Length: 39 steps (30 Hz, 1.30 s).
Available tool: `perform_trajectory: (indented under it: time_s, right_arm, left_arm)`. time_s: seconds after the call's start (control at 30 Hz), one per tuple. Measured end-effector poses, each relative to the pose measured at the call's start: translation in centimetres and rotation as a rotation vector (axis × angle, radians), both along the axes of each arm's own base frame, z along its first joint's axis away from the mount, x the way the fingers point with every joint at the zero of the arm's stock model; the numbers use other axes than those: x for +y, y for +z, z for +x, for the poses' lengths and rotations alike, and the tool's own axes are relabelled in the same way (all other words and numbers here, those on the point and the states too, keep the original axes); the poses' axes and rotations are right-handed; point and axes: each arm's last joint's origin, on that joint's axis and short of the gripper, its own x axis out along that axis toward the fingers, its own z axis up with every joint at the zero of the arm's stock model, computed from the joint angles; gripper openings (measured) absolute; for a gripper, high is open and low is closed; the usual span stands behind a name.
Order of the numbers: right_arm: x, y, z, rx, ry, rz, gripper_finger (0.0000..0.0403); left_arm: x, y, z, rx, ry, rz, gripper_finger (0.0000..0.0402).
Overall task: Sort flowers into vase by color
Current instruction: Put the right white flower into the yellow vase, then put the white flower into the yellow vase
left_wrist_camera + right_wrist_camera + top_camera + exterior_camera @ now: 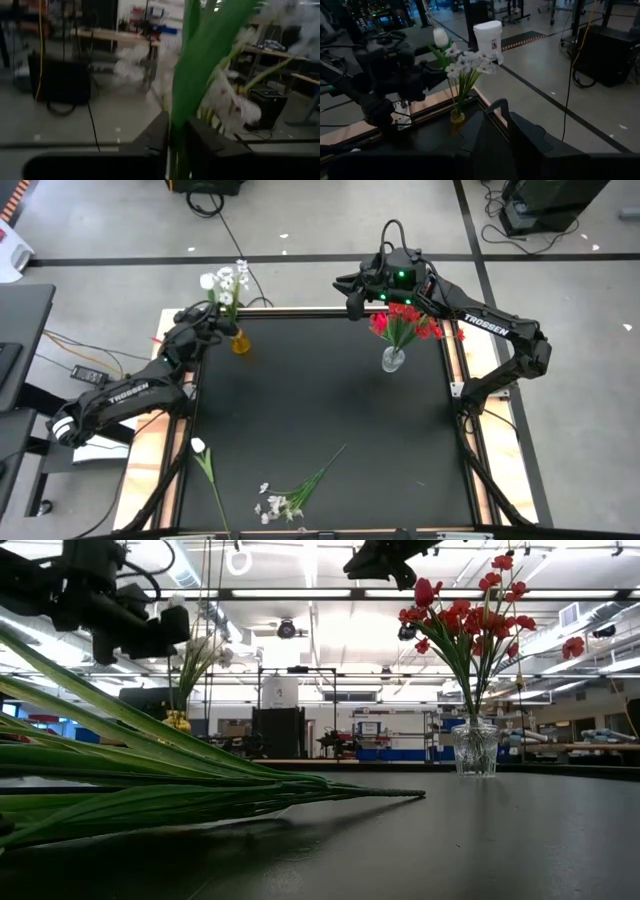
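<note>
White flowers [228,283] stand with their stems in a small yellow vase [241,342] at the table's far left. My left gripper [177,142] is level beside the bunch, and a green leaf [200,65] rises through the narrow gap between its fingers. Red flowers [405,322] stand in a clear glass vase [476,748] at the far right. My right gripper [352,305] hovers high, just left of the red blooms, slightly open on nothing. A white tulip [198,446] and a white sprig [285,502] lie flat near the front edge. My left gripper comes level at the bunch in the yellow vase, with the green leaf's lower part [176,127] between its two fingers. Whether the fingers touch the leaf I cannot tell. The flowers stay upright in the vase.
The loose flowers' long green leaves [150,770] fill the low view's near left. The table's middle [320,400] is bare black surface. Beyond the far edge are floor cables and a white bucket [488,37].
</note>
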Motion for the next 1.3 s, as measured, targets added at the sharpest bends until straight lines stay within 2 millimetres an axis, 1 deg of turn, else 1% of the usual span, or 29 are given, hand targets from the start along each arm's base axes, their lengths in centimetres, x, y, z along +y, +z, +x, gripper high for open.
perform_trajectory:
  time_s: [0.23,0.33,0.43,0.7,0.9,1.03,1.17,1.23,1.3]
  right_arm:
    - [0.0,0.0,0.0,0.001,0.001,-0.001,0.0096]
    - [0.0,0.0,0.0,0.002,0.005,0.000,0.0096]
    - [0.0,0.0,0.0,0.002,0.013,0.002,0.0096]
    - [0.1,-0.2,0.0,0.010,0.027,0.019,0.0096]
    - [0.8,-0.8,0.1,0.042,0.050,0.129,0.0096]
    - [0.8,-1.5,-0.2,0.088,0.081,0.226,0.0096]
    - [0.6,-2.2,-0.7,0.157,0.074,0.270,0.0096]
    - [0.6,-2.5,-0.8,0.182,0.072,0.281,0.0096]
    - [0.7,-2.6,-0.9,0.198,0.073,0.285,0.0096]
  left_arm:
    - [0.3,-1.6,-0.2,-0.053,0.030,-0.150,0.0166]
    - [0.2,-2.1,-0.2,-0.041,0.025,-0.203,0.0197]
    - [0.1,-2.4,-0.1,-0.050,-0.006,-0.238,0.0217]
    - [0.0,-2.5,0.1,-0.046,-0.098,-0.260,0.0243]
    - [-0.1,-2.4,0.2,-0.055,-0.146,-0.288,0.0265]
    - [-0.2,-1.4,0.5,-0.009,-0.175,-0.266,0.0282]
    - [-0.5,0.0,0.8,0.064,-0.214,-0.232,0.0291]
    - [-0.6,0.1,0.8,0.085,-0.216,-0.252,0.0291]
    - [-0.7,-0.1,0.7,0.110,-0.211,-0.289,0.0291]
